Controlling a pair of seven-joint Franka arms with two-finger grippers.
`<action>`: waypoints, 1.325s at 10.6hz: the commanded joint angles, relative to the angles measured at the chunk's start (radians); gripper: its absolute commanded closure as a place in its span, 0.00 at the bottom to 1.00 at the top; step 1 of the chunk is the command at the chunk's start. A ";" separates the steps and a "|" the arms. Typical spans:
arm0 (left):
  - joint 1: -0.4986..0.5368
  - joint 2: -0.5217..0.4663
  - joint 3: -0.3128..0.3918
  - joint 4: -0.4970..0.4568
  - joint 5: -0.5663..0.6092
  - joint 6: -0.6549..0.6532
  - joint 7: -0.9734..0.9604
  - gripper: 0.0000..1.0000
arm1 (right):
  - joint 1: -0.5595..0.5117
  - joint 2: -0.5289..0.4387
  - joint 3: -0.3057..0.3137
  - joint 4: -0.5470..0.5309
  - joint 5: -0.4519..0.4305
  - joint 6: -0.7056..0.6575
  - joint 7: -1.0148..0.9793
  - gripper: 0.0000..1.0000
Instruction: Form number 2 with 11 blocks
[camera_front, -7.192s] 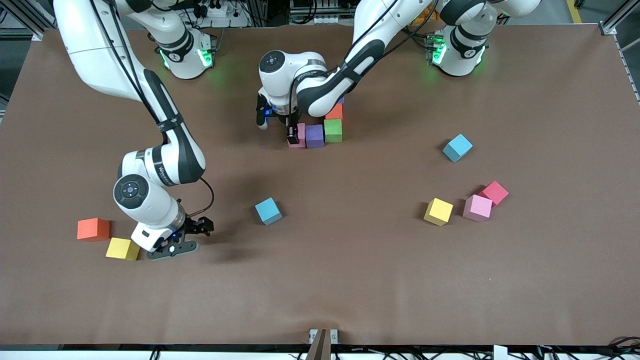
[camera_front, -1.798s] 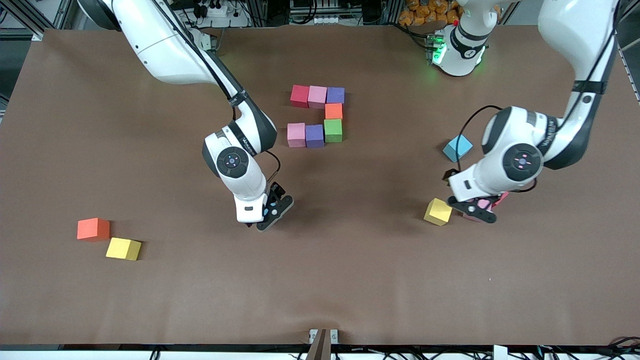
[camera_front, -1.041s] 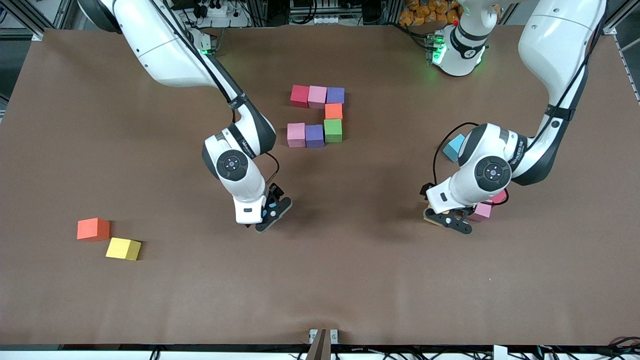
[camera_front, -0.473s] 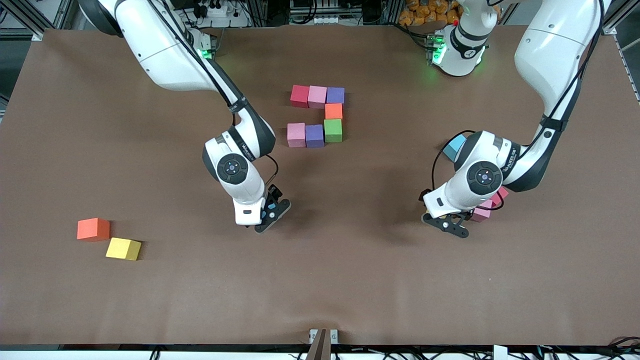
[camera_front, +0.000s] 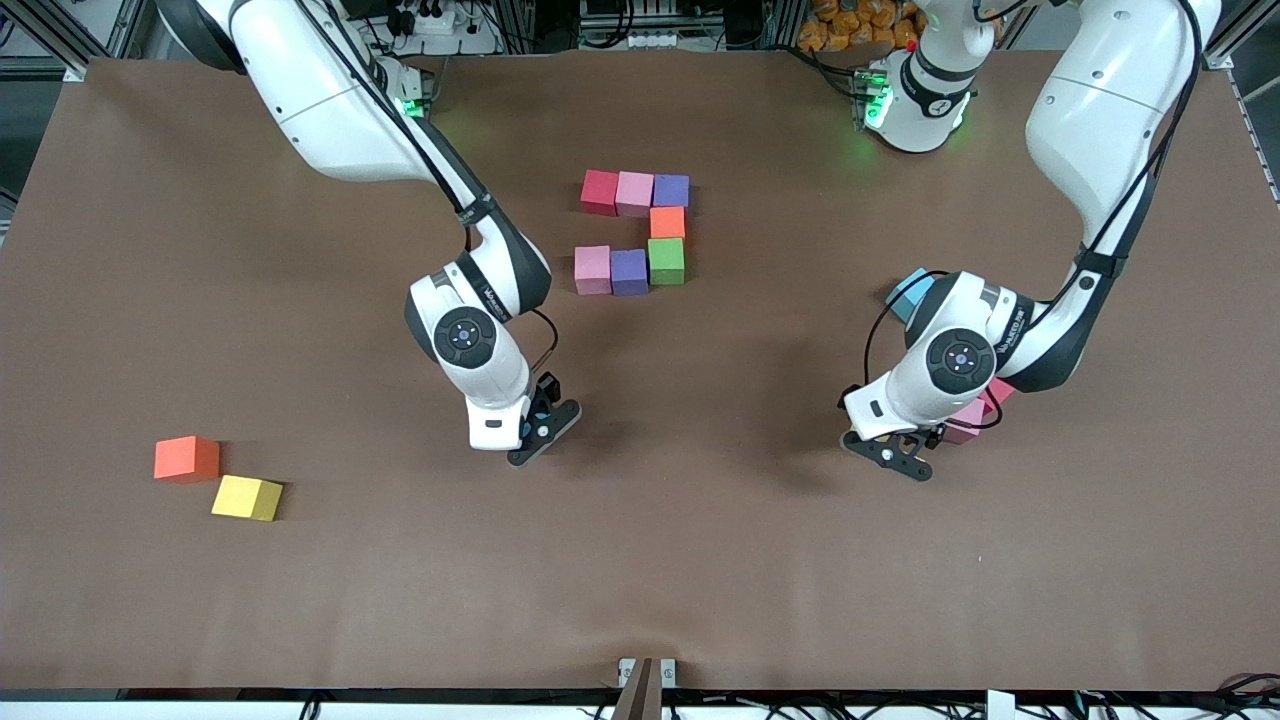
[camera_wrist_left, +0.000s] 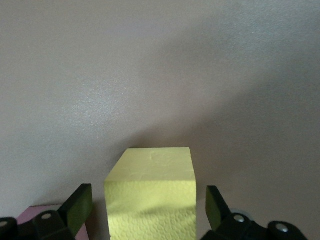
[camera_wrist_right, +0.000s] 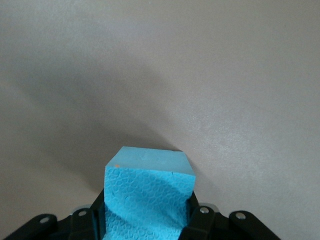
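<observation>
At the right arm's end of the brown surface (camera_front: 150, 600), an orange block (camera_front: 186, 458) and a yellow block (camera_front: 246, 497) lie close together, untouched and nearer the front camera than anything else. Next along, the right gripper (camera_front: 540, 425) is down at the surface with its fingers (camera_wrist_right: 200, 220) pressed against both sides of a light blue block (camera_wrist_right: 148, 192); the right wrist view shows the foam squeezed between them, so this pick looks just made. Toward the robots' bases from there sits the partial number 2 (camera_front: 634, 232): a top row of red, pink and purple cubes, an orange one under the purple, then a middle row of pink, purple and green. That makes seven placed, so the lower part of the digit is yet to be laid. Toward the left arm's end, the left gripper (camera_front: 893, 455) is low over another yellow block (camera_wrist_left: 151, 192), its fingers (camera_wrist_left: 76, 207) spread wide on either side with a gap on each flank, not gripping. A second light blue block (camera_front: 905, 290), a pink one (camera_front: 962, 418) and a red one (camera_front: 1000, 392) peek out round that arm. The next move probably calls for the right arm to lift its cube and set it squarely below the pink end of the middle row, while the left fingers need to close on the yellow cube.
</observation>
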 joint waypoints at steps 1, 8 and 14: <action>-0.003 0.015 -0.002 0.016 0.031 0.009 -0.025 0.00 | 0.043 -0.004 0.010 0.004 -0.011 -0.011 0.201 1.00; -0.006 -0.003 -0.010 0.015 0.032 -0.007 -0.081 0.43 | 0.130 -0.212 0.016 -0.139 -0.010 -0.081 0.641 1.00; -0.005 -0.085 -0.117 0.019 0.019 -0.157 -0.202 0.43 | 0.196 -0.310 0.022 -0.397 -0.008 0.088 0.793 1.00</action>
